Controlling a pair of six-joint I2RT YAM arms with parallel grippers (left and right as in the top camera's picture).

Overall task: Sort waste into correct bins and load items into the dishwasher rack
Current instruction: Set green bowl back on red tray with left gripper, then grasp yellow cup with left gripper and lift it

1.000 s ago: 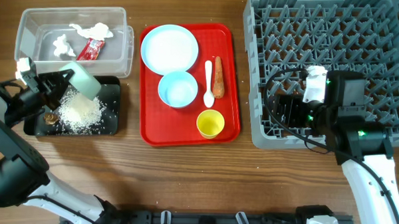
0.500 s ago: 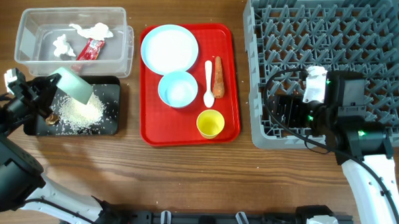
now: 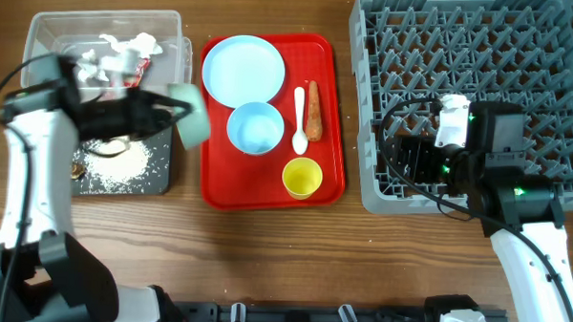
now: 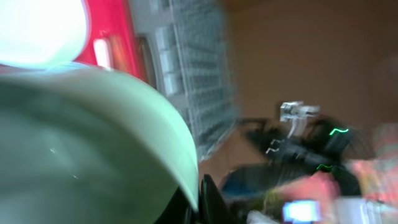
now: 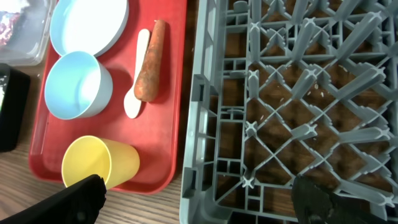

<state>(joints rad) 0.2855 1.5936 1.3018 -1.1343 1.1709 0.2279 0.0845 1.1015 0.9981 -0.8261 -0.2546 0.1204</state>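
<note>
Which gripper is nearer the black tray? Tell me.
Left. The left gripper, holding the mint bowl, hovers beside the black tray; the right gripper is far off over the dishwasher rack.

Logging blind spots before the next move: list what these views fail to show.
- Left gripper hold on the mint bowl: motion-blurred overhead; the bowl fills the smeared left wrist view.
- Clear tub contents: partly covered overhead by the left arm.
- Brown lump in the black tray: too small overhead to identify.
</note>
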